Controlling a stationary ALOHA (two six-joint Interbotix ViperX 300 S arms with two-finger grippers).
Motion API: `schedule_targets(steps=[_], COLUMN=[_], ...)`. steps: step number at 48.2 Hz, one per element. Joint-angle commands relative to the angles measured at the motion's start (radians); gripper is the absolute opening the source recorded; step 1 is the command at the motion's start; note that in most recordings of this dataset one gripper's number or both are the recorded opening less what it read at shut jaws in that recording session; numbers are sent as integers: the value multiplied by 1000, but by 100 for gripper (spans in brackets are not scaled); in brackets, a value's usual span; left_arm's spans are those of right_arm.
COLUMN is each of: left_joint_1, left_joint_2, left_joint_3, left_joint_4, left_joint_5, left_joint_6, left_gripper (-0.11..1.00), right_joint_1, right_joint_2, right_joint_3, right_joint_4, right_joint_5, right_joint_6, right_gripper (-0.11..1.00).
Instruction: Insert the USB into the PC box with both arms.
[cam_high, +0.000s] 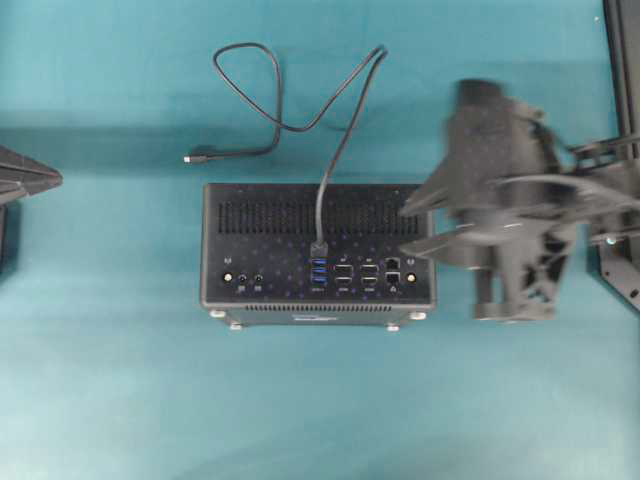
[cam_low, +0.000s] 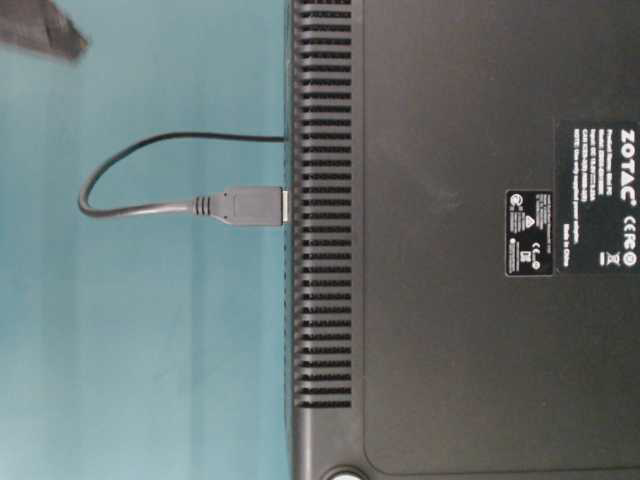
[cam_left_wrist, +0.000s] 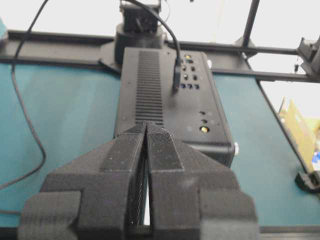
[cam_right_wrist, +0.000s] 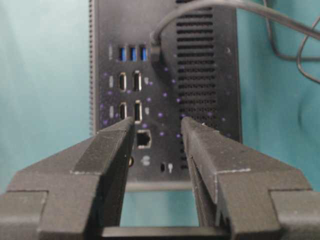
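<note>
Overhead exterior view shows a teal bench (cam_high: 100, 380) carrying the PC box (cam_high: 318, 245), a black case lying with its port face up near the middle of the surface. Rows of vent slots run along its far part, and small silver feet show at its near edge. In the table-level view the box fills the right side, with a white-lettered label on its dark panel.

Next in size, the right arm (cam_high: 520, 200) reaches in from the right edge, blurred, its gripper (cam_high: 415, 225) hanging over the right end of the box. The right wrist view shows its jaws apart with nothing between them, the ports visible through the gap.

At the left edge, only the tip of the left gripper (cam_high: 25, 180) shows, well apart from the box. In the left wrist view its jaws are pressed together, holding nothing.

A thin black cable (cam_high: 277, 89) loops across the bench behind the box, ending in a small silver-tipped connector (cam_high: 193, 158) lying free.

Smallest, the USB (cam_high: 319, 248) sits plugged into the port just above the three empty blue ones, standing out from the port face.
</note>
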Motion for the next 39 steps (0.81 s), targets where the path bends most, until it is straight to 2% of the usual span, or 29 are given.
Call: schedule_targets(steps=[1, 10, 16, 39], left_joint_1=[2, 2, 3, 3], left_joint_2=[11, 11, 8, -5], left_joint_3=[-34, -34, -20, -3], left_joint_4=[3, 3, 3, 3], left_joint_5=[3, 25, 25, 25], left_joint_6=[9, 57, 61, 49], left_gripper=[0, 0, 0, 0], right_joint_1=[3, 5, 5, 3], right_joint_2=[-55, -124, -153, -288], right_joint_3=[23, 104, 143, 281], right_joint_4=[-3, -2, -3, -2], right_joint_5=[-46, -146, -201, -236], right_joint_6=[12, 12, 14, 17], right_gripper=[50, 49, 49, 49])
